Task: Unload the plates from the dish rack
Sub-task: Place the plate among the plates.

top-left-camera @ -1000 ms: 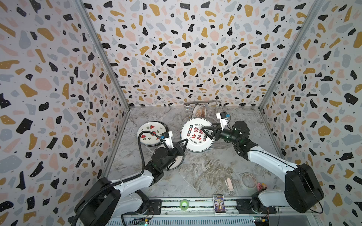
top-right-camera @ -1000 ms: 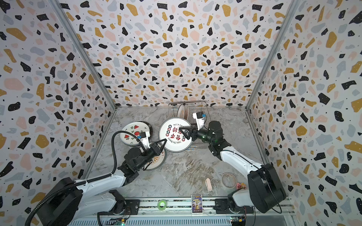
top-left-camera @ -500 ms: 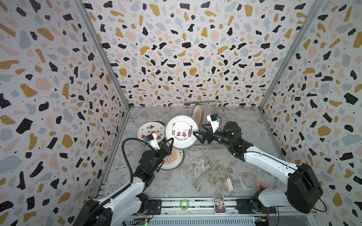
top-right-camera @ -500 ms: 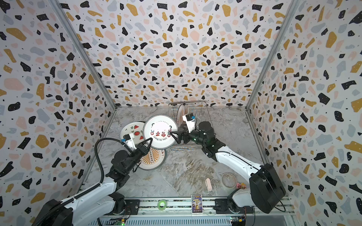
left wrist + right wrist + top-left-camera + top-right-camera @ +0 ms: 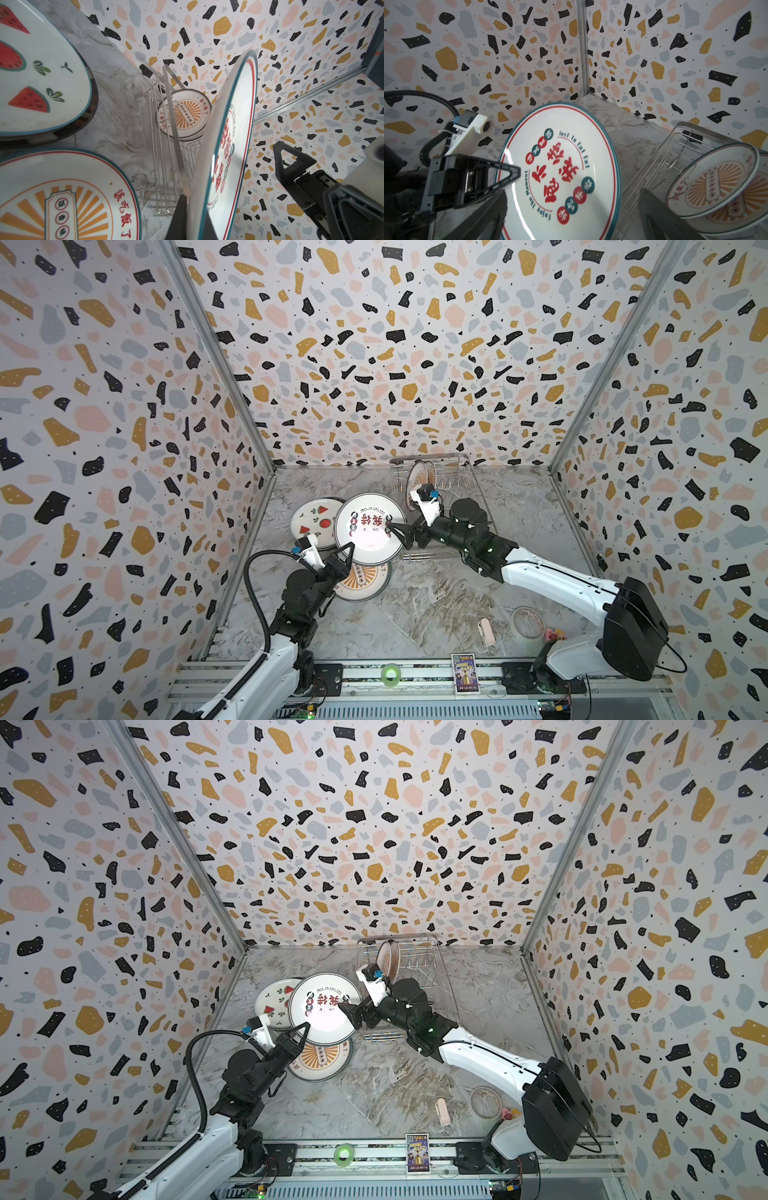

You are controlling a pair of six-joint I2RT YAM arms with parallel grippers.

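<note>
Terrazzo-print walls (image 5: pixel 415 344) enclose a marble-look tabletop (image 5: pixel 457 597). Change: the right gripper (image 5: pixel 397 536), which carried the red-lettered plate (image 5: pixel 365 541) a second ago, now has its jaws spread wide astride the rim at the plate's 3 o'clock and no longer pinches it. The left gripper (image 5: pixel 350 548) is clamped on the rim at 7 o'clock and bears the plate alone. The plate is tilted and off the table, at 10 o'clock of the table centre. The handover is judged complete. The dish rack (image 5: pixel 457 489), at 12 o'clock, holds two sunburst plates (image 5: pixel 712 182), and the right arm is free to fetch the next.
</note>
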